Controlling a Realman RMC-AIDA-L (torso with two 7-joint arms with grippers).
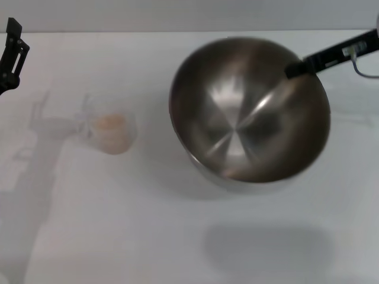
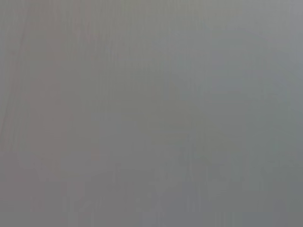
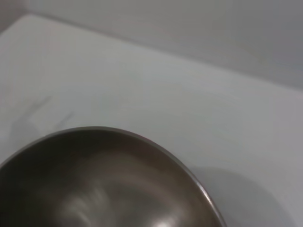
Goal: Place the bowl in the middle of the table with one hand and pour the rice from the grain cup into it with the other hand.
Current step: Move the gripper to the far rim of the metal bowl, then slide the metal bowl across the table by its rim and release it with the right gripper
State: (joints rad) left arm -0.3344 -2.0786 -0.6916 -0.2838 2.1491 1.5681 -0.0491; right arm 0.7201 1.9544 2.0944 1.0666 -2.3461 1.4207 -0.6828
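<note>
Gripping the far right rim of the large round stainless-steel bowl (image 1: 249, 112), the right gripper (image 1: 294, 69) is holding it tilted above the plain white table (image 1: 177, 236). Well apart, the small clear plastic grain cup (image 1: 111, 133) is holding pale-beige rice (image 1: 110, 123). The left gripper (image 1: 12, 53) is hanging at the far left edge; whether it is open I cannot tell.

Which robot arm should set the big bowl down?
The right. Its tool is already at the rim of the bowl, which looks tilted and lifted above the table. The left tool is far off, nearer the grain cup.
</note>
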